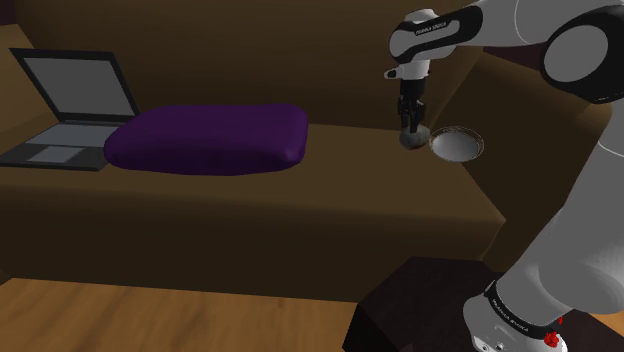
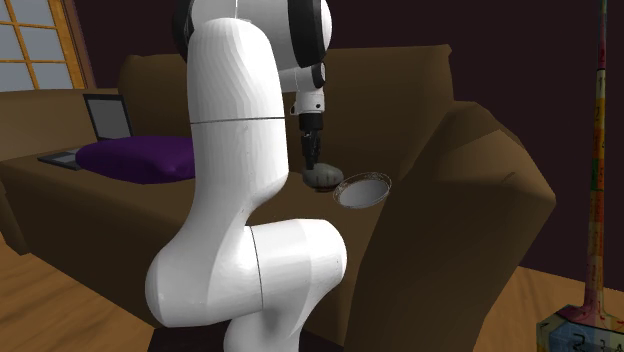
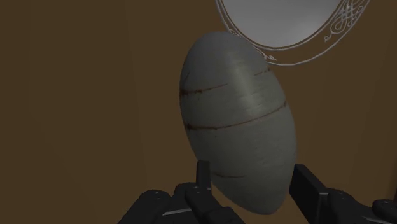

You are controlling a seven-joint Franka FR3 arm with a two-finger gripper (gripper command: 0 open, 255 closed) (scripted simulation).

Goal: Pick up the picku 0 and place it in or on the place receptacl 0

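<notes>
A white arm (image 2: 240,150) reaches over a brown sofa (image 1: 300,200) in a dim living room, its black gripper (image 1: 410,128) pointing straight down at the seat. The fingers (image 3: 202,175) are clamped on either side of a grey egg (image 3: 238,127) ringed with thin brown streaks. The egg sits low over the seat cushion; whether it touches the fabric cannot be told. Just beside it, toward the shoulder view's right, lies a shallow grey plate (image 1: 457,145) with a pale scrolled rim, close against the foot of the sofa's armrest (image 2: 470,200). Egg and plate look nearly touching from the wrist camera, where the plate's rim shows past the egg's far end.

Farther along the seat, toward the shoulder view's left and well apart from the gripper, a plump purple cushion (image 1: 210,138) lies flat. An open laptop (image 1: 70,110) stands next to it at the sofa's far end, its grey screen tilted back toward the backrest.

The sofa stands on a warm wooden floor (image 1: 150,315). The arm's dark stand (image 1: 420,300) sits on the floor in front of the sofa. In the second exterior view a wood-framed window (image 2: 35,40) shows behind the sofa's far end, and a thin, mottled pole (image 2: 598,150) rises from a coloured base at the right edge, against a dark wall.
</notes>
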